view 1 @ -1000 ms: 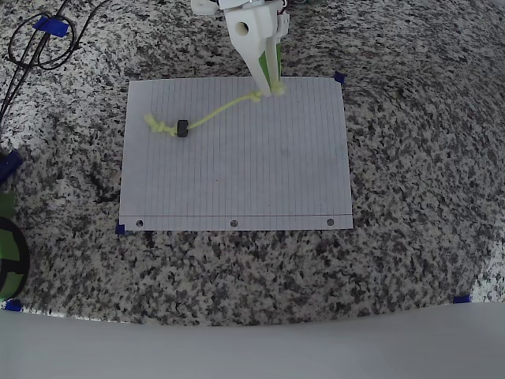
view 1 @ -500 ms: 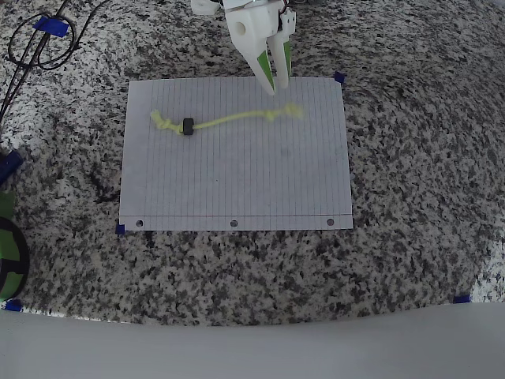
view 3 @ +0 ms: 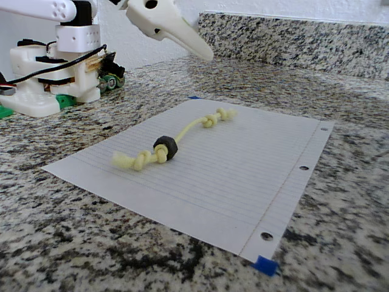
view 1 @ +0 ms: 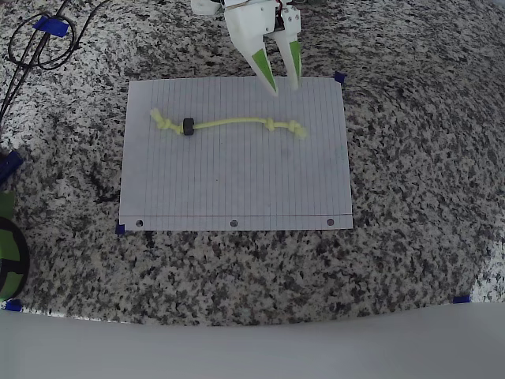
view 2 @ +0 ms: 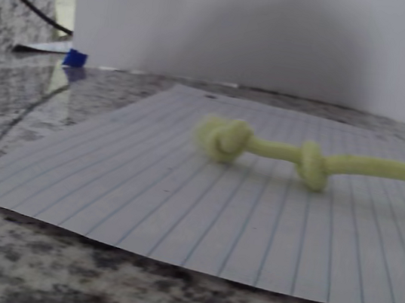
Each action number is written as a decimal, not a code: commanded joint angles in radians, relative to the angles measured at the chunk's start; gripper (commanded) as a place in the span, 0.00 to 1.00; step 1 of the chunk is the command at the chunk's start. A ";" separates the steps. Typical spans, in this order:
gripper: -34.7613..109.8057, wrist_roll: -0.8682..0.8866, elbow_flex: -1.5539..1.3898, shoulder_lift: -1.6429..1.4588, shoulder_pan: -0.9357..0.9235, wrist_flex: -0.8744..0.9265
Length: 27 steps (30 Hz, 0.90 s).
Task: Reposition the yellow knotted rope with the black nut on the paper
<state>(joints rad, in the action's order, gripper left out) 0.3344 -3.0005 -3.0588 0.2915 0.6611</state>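
The yellow knotted rope point(view 1: 237, 121) lies nearly straight across the upper half of the paper point(view 1: 237, 181), with knots near both ends. The black nut point(view 1: 188, 125) sits around it close to the left knots. My gripper point(view 1: 283, 85) hangs open over the paper's top edge, just above the rope's right knots and clear of them, with nothing between its fingers. In the wrist view that knotted end point(view 2: 223, 139) rests on the lined paper point(view 2: 178, 209) straight ahead. The fixed view shows the rope point(view 3: 188, 129), the nut point(view 3: 165, 147) and my raised gripper point(view 3: 194, 45) behind them.
Black cables point(view 1: 35, 43) loop at the overhead view's top left. A green object point(view 1: 8, 253) sits at the left edge. Blue tape point(view 1: 339, 77) marks the paper's corners. The arm's base point(view 3: 48, 79) stands behind the sheet on the granite counter.
My gripper let go of the rope's right end, opened and rose slightly. The rope dropped flat and straightened, and its right end now lies further right on the paper.
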 commanded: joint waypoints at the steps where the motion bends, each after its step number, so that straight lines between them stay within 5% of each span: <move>1: 0.24 -0.077 0.006 0.020 -0.046 -0.034; 7: 0.24 -0.388 0.009 0.020 -0.120 -0.094; 20: 0.24 -1.414 0.005 -0.172 -0.258 -0.023; 27: 0.24 -1.695 -0.049 -0.255 -0.291 0.063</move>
<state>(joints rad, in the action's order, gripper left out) -1.2778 -3.0465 -3.2689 0.0046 0.6903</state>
